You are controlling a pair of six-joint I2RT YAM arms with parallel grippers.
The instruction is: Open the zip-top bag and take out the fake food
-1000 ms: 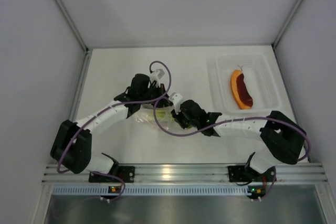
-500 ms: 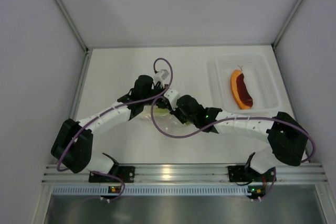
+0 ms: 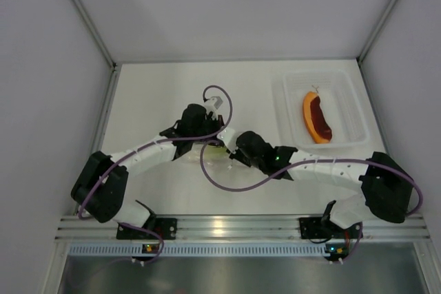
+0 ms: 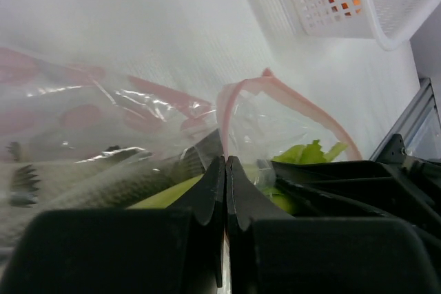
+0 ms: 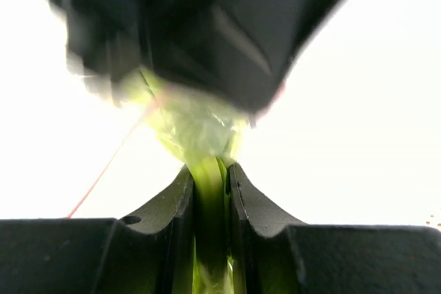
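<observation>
The zip-top bag (image 3: pixel 198 155) lies mid-table, mostly under both wrists. In the left wrist view its clear film (image 4: pixel 138 108) and pink-red zip strip (image 4: pixel 282 92) show, with the mouth gaping. My left gripper (image 3: pixel 210 139) (image 4: pixel 226 163) is shut on a fold of the bag's film. Inside lie the silver-grey fish (image 4: pixel 96 185) and the yellow-green leek-like stalk (image 4: pixel 310 153). My right gripper (image 3: pixel 226 149) (image 5: pixel 211 173) is shut on the green stalk (image 5: pixel 209 197) at the bag's mouth. The orange and dark red slice (image 3: pixel 317 118) lies in the basket.
A rigid white rectangular basket with holes in its sides stands at the back right; it also shows in the left wrist view (image 4: pixel 386 5). The left gripper's black body (image 5: pixel 207 25) hangs close above the right gripper's jaws. White walls enclose the table on three sides.
Both wrists have shifted a little to the right and drawn closer over the bag, hiding more of it. The right arm has stretched out flatter. The slice has not moved.
</observation>
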